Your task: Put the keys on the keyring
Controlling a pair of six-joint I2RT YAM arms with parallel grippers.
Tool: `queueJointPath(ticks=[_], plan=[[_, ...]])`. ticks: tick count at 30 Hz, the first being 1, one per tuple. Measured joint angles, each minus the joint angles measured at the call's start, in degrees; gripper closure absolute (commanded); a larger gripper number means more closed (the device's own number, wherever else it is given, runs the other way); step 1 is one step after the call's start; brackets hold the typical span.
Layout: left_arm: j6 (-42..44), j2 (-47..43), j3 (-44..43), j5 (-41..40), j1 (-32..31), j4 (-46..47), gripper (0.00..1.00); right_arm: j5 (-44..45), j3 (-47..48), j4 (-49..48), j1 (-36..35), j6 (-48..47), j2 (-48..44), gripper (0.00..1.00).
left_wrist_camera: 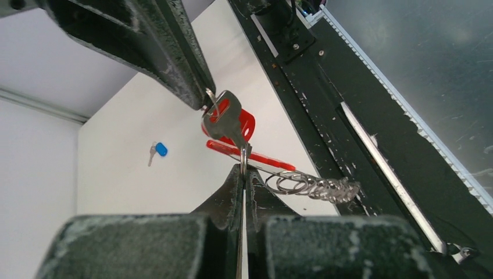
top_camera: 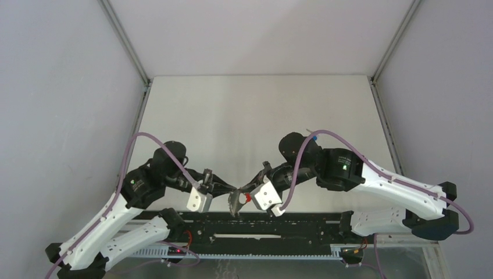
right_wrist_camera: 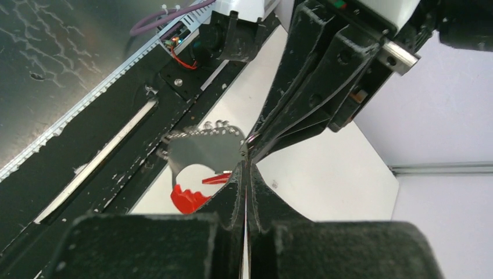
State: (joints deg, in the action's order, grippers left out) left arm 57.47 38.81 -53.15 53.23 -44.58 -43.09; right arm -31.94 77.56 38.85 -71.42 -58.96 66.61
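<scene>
The table (top_camera: 256,110) beyond the black rail (top_camera: 273,224) lies open, save the blue-tagged key (left_wrist_camera: 156,151).

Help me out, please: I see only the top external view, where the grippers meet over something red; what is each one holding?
Observer: The left wrist view shows the left gripper shut on the keyring, its silver rings dangling to one side.
Operator: And the right one?
Observer: The right gripper is shut on the red-tagged key, whose tip reaches down to the left gripper's grip.
Operator: Where is the other key?
Observer: The blue-tagged key lies alone on the white table, farther off.
</scene>
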Motion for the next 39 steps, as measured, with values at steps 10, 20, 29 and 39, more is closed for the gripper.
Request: queueJointPath(ticks=[10, 20, 29, 39], plan=[[-0.7, 0.6, 0.0, -0.6, -0.9, -0.8, 1.00, 2.6, 3.1, 0.8, 0.0, -1.9, 2.7, 1.00], [-2.2, 0.5, 0.0, -0.3, -1.0, -1.7, 1.00, 8.2, 2.9, -0.7, 1.4, -4.2, 2.5, 1.00], [-7.7, 0.5, 0.0, -0.1, -1.0, -0.9, 1.00, 8.2, 2.9, 1.7, -1.2, -6.6, 2.6, 1.00], [-12.4, 0.5, 0.0, -0.1, -1.0, 1.7, 1.00, 8.6, 2.6, 2.5, -3.8, -6.7, 3.0, 1.00]])
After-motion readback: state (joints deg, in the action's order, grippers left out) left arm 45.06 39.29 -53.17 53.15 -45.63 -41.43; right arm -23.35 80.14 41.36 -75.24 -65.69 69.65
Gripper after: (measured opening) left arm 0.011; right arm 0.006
